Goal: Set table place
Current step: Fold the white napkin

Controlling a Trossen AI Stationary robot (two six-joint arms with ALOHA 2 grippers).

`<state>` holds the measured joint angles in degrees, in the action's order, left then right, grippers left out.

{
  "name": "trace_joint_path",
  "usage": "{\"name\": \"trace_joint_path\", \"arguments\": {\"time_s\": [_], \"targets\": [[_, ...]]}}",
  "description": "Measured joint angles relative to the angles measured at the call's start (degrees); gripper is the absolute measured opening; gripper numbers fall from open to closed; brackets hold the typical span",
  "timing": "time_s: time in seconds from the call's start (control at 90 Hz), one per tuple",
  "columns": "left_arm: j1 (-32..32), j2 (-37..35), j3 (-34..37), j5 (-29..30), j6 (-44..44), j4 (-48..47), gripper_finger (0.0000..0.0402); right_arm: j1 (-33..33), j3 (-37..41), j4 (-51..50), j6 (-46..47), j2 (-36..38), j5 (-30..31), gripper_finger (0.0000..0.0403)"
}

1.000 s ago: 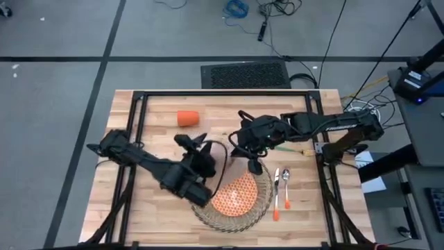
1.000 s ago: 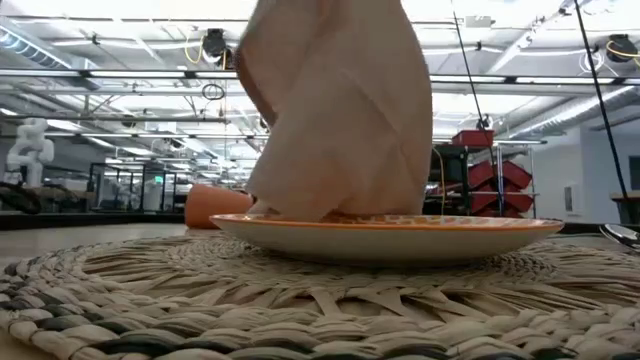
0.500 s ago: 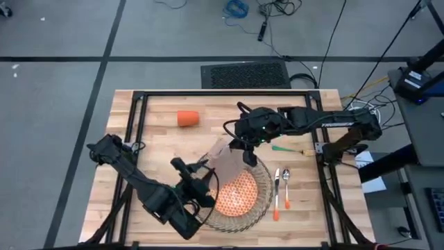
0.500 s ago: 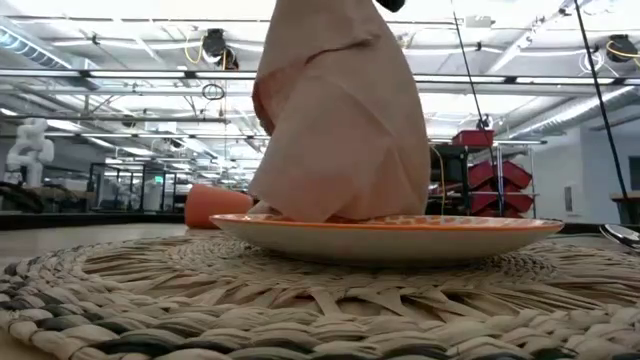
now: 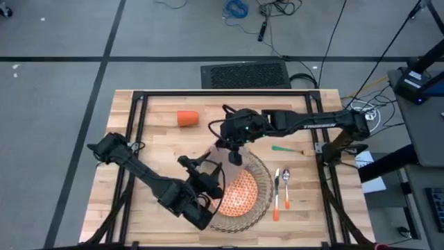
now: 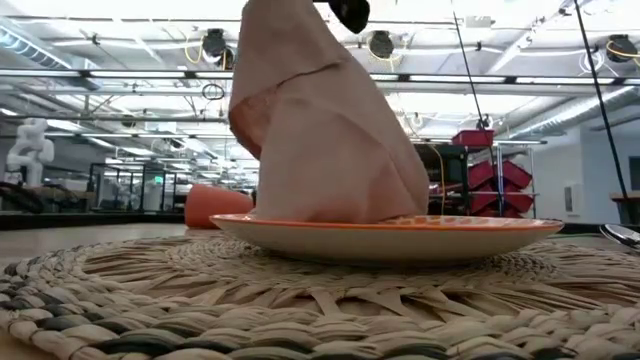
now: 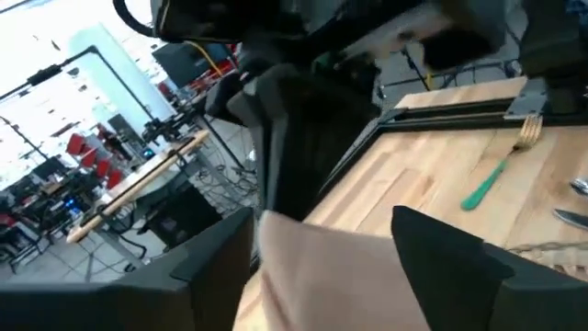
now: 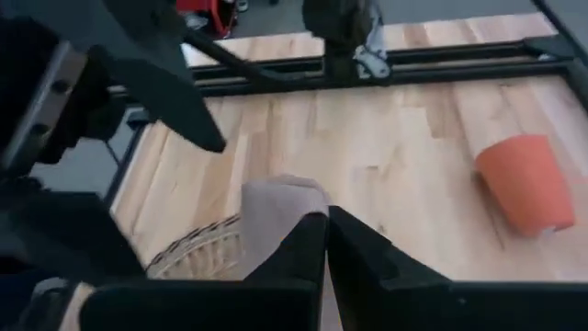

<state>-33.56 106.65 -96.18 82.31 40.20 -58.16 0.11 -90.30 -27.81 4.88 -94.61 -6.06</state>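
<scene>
A beige napkin (image 6: 320, 130) hangs from my right gripper (image 5: 234, 154), which is shut on it above the far left of the orange-patterned plate (image 5: 239, 196). The plate lies on the round woven placemat (image 5: 260, 173). My left gripper (image 5: 206, 169) is open just left of the plate, and in the left wrist view its fingers stand on either side of the napkin (image 7: 322, 276); whether they touch it I cannot tell. An orange cup (image 5: 187, 118) lies on its side at the table's far left. My right gripper pinches the napkin's bunched upper end (image 8: 292, 207) between its two shut fingers, coming from above and pointing down. The cloth hangs below the fingers in loose folds, leaning. Its lower end (image 6: 370, 212) rests on the plate.
A green-handled fork (image 5: 288, 148) lies right of the placemat toward the far side. A spoon (image 5: 286, 177) and an orange-handled piece of cutlery (image 5: 276, 201) lie side by side at the placemat's right. The black table frame (image 5: 229, 92) runs along the far edge.
My right gripper has carried the napkin's top toward the table's left edge and slightly toward the far edge. The napkin now leans that way while its lower end stays on the plate. My left gripper drew back toward the near edge, then came partway back toward the napkin.
</scene>
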Motion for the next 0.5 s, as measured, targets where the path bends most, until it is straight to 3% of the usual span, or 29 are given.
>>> {"name": "trace_joint_path", "arguments": {"time_s": [0.344,0.5], "targets": [[5.52,0.0,0.0,1.17,-0.01,-1.53,0.0274,1.74,0.0,1.68,-2.62,0.04,0.58,0.0],[6.53,0.0,0.0,-0.43,0.29,-4.29,0.0274,3.4,0.0,-0.57,-3.68,0.2,5.4,0.0]]}}
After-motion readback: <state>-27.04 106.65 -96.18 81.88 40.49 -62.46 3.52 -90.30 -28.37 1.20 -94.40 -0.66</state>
